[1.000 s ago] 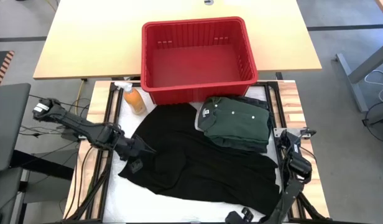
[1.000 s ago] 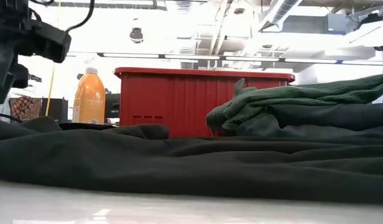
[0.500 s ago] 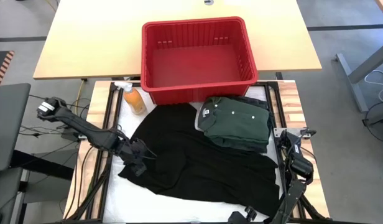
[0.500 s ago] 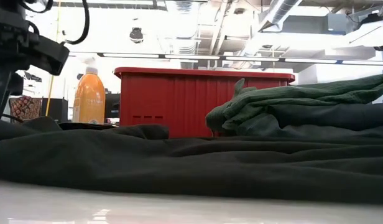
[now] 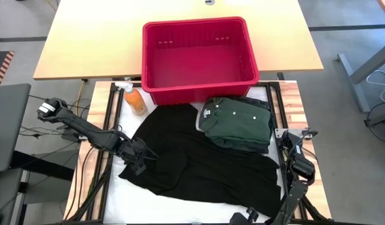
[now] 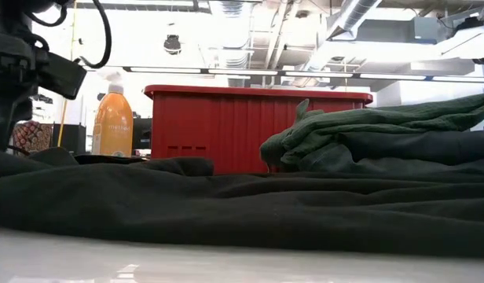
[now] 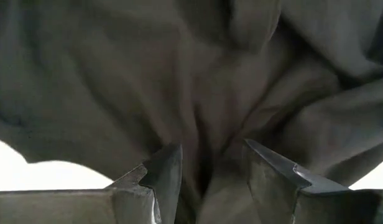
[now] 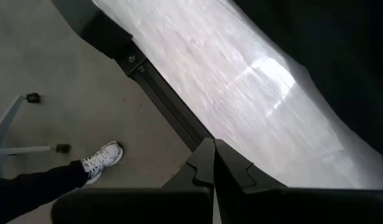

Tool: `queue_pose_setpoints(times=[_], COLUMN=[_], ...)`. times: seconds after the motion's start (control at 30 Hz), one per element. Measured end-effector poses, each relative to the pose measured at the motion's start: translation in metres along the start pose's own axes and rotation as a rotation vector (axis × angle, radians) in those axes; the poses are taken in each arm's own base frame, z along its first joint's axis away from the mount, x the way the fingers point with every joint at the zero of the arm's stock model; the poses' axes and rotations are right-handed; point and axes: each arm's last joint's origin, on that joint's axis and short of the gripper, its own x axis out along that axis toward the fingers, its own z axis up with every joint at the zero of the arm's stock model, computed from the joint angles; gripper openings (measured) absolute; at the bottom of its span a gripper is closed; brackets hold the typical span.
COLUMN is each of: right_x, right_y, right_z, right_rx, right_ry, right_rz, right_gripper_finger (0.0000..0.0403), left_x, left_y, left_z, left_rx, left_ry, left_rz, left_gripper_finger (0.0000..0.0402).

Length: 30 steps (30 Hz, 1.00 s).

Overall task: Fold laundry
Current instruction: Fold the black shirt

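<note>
Left gripper, fingers parted over the spread black cloth garment below the red plastic basket, holds nothing yet. Right gripper waits shut. Risk: pinching several layers, bunching cloth.

A red basket sits beside an orange bottle; a shoe shows below.

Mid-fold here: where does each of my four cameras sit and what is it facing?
High: overhead, straight down on black garment, green shirt, red basket; both arms.
Low: table height, across the cloth toward basket and orange bottle; left arm at the edge.
Left wrist: on black cloth; left claw open.
Right wrist: past table edge to floor, a person's shoe; right claw shut.
High and low share basket, bottle, shirt.
</note>
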Motion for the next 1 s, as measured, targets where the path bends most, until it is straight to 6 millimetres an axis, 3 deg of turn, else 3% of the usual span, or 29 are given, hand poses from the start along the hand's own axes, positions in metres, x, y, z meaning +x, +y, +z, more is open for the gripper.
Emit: queue_pose_setpoints(times=[0.33, 0.63, 0.73, 0.9, 1.0], right_x=[0.002, 0.003, 0.003, 0.003, 0.003], right_y=[0.001, -0.002, -0.003, -0.005, -0.006], right_z=[0.004, 0.006, 0.007, 0.007, 0.007], right_rx=[0.001, -0.013, -0.017, -0.032, -0.037], right_ry=[-0.003, -0.018, -0.023, -0.028, -0.029], right_rz=[-0.005, -0.031, -0.037, -0.062, -0.072], right_gripper_finger=[0.0024, 0.0024, 0.0024, 0.0024, 0.0024], left_x=[0.0, 0.021, 0.026, 0.025, 0.02], left_y=[0.001, -0.01, -0.013, -0.016, -0.017], left_z=[-0.004, -0.01, -0.01, -0.01, -0.011], left_rx=[-0.038, 0.012, 0.022, 0.054, 0.057], left_ry=[0.087, 0.222, 0.229, 0.252, 0.257], left_rz=[-0.004, 0.0, -0.007, -0.051, -0.098], left_gripper_finger=[0.0155, 0.0151, 0.0124, 0.0018, 0.0004])
